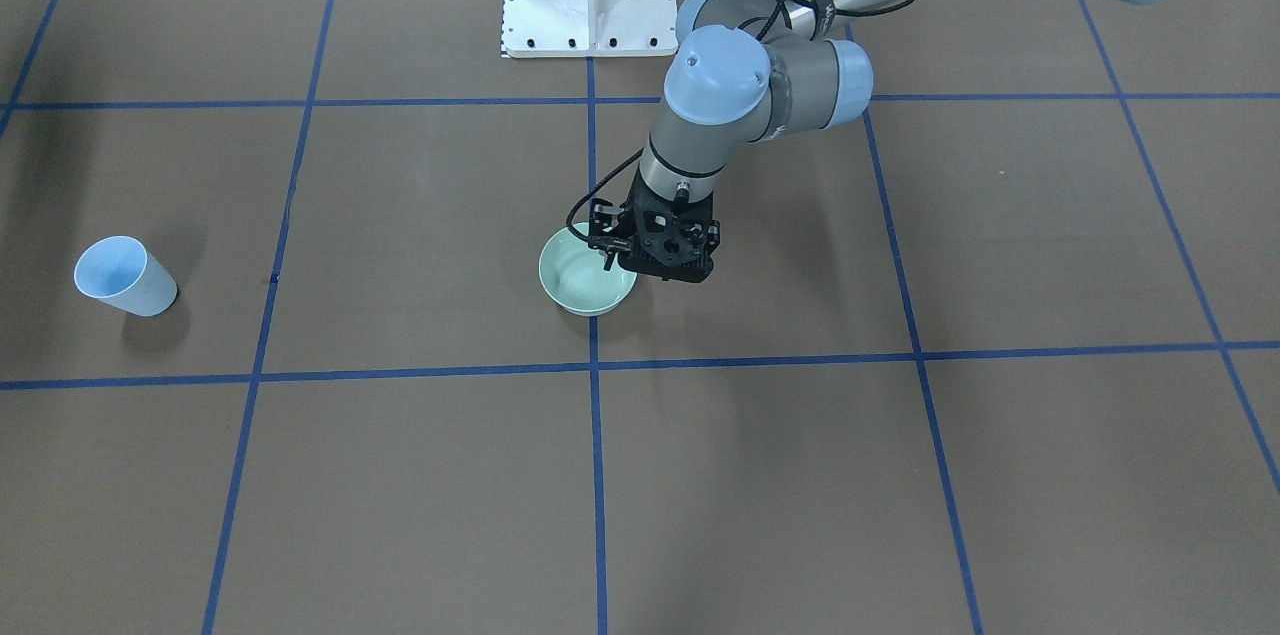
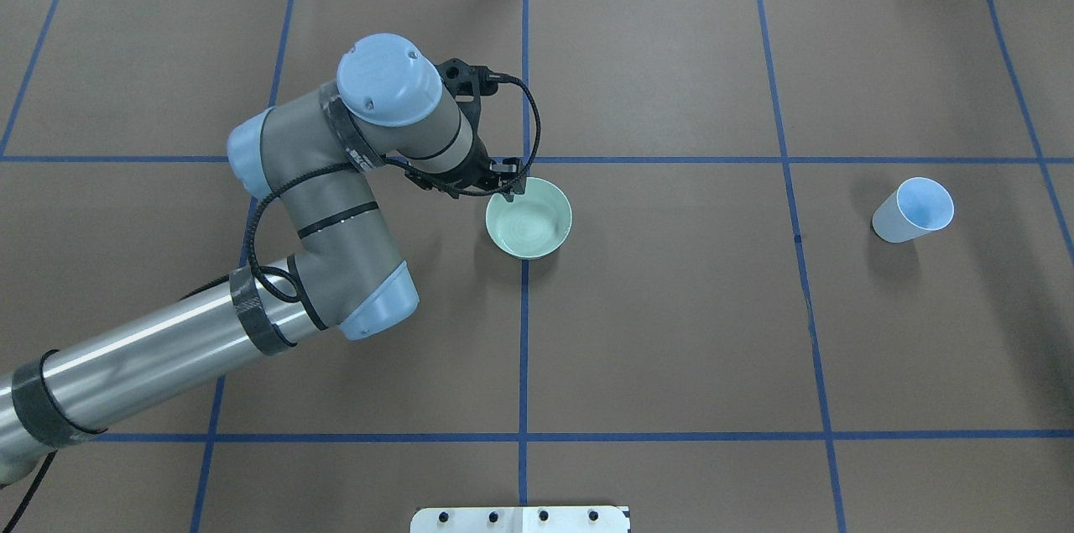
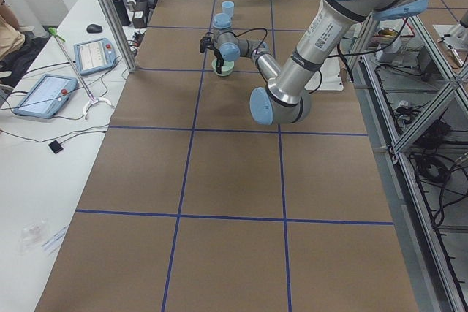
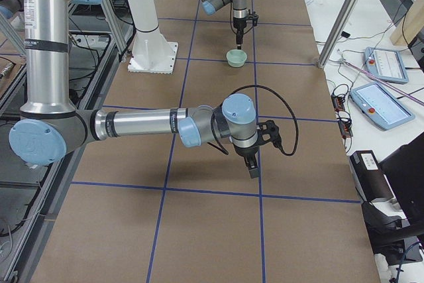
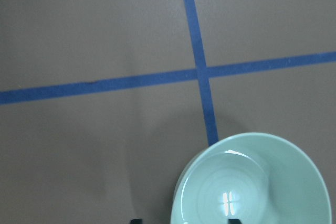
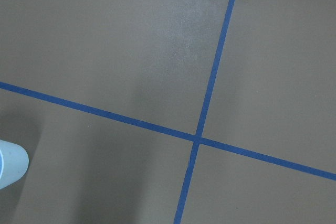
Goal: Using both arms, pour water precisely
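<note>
The left gripper [image 2: 501, 185] hangs low at the mint-green bowl [image 2: 550, 246] in the middle of the table [image 2: 671, 331]; its fingers [image 2: 513, 190] stand apart, astride the rim nearest that arm, one inside and one outside, and nothing is clamped now. The likeliest fault lies here; a thin rim pinch on a glazed, rounded wall looks prone to slip, and closing off-centre could tip or skate the bowl across the paper. A bright reflection shows in the bowl's bottom, but whether that is water or glaze cannot be told; if it is water, a tilted lift would spill it. Farther off, well apart on the robot's right, the pale blue cup [image 2: 910, 212] stands alone; it looks light and easy to knock over. The right gripper [image 4: 253, 164] hovers above bare table; whether its fingers are apart cannot be told; a poorly aligned pour would miss.
</note>
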Motion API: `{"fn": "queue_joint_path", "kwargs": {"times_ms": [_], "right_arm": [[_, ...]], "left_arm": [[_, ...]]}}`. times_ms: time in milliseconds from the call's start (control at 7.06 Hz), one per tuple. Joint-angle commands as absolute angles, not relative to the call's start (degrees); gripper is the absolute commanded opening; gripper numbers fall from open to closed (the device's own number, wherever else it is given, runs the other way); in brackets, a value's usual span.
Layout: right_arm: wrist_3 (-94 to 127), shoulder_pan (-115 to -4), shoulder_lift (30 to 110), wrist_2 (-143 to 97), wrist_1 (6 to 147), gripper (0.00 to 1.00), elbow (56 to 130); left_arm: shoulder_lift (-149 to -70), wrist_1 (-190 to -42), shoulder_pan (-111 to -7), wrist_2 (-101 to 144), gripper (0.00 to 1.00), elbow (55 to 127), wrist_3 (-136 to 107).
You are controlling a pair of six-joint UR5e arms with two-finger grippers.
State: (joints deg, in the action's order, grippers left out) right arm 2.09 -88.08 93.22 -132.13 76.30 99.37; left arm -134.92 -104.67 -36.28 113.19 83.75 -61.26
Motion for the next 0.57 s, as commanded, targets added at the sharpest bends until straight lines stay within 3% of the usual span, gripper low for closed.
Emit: {"fn": "queue_joint_path", "kwargs": {"times_ms": [0, 283, 425], "right_arm": [[11.8, -85.1, 92.9, -133.2, 76.0, 1.00, 101.2], [24.5, -81.1, 92.9, -132.6, 76.0, 1.00, 107.1], [29.8, -78.7, 93.0, -131.7, 76.0, 1.00, 109.4]], "left_arm": [[-131.4, -91.0, -42.2, 117.7, 1.00, 94.8, -52.5], [-117.7, -85.1, -49.5, 118.9, 1.00, 109.2, -40.6], [-111.7, -84.3, -56.2, 122.7, 1.00, 111.5, -28.9]]}}
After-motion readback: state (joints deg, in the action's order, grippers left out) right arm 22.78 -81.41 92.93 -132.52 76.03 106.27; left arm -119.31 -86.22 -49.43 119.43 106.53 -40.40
